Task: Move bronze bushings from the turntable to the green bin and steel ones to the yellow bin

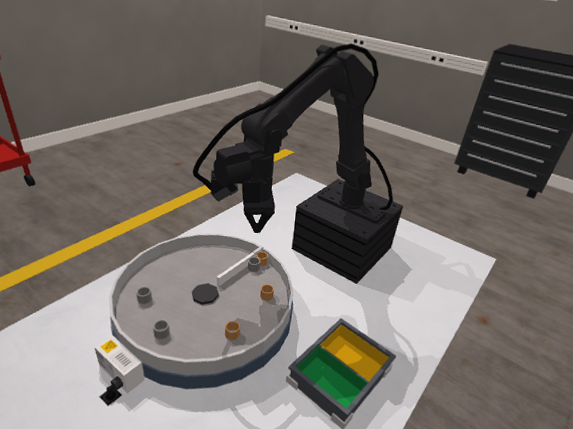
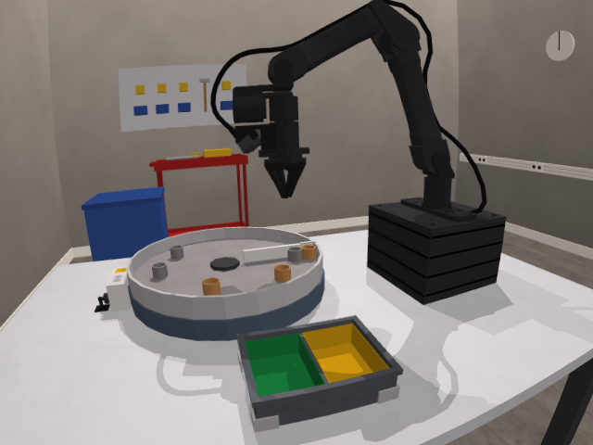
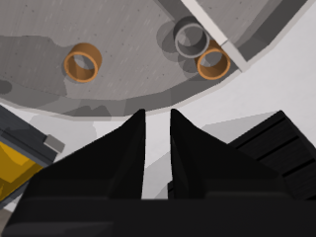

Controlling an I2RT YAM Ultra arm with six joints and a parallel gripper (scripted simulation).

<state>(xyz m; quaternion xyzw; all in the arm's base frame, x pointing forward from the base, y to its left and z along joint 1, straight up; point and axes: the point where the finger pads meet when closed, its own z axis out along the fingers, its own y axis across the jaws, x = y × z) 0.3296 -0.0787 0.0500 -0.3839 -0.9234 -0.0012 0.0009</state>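
The round grey turntable [image 1: 200,305] holds three bronze bushings [image 1: 232,329] [image 1: 267,291] [image 1: 262,257] and three steel bushings [image 1: 253,264] [image 1: 144,295] [image 1: 161,329]. One steel bushing [image 3: 192,39] and one bronze bushing [image 3: 213,62] rest together against the white bar [image 1: 232,272] near the rim. Another bronze bushing [image 3: 82,62] shows at the left of the wrist view. My gripper [image 1: 257,223] hangs high above the turntable's far rim, fingers nearly shut with nothing between them [image 3: 157,148]. The divided bin has a green half [image 1: 331,377] and a yellow half [image 1: 354,351], both empty.
The black arm base block [image 1: 347,228] stands behind the turntable. A small white control box [image 1: 119,363] sits at the turntable's front left. A dark hub [image 1: 203,294] marks the turntable's centre.
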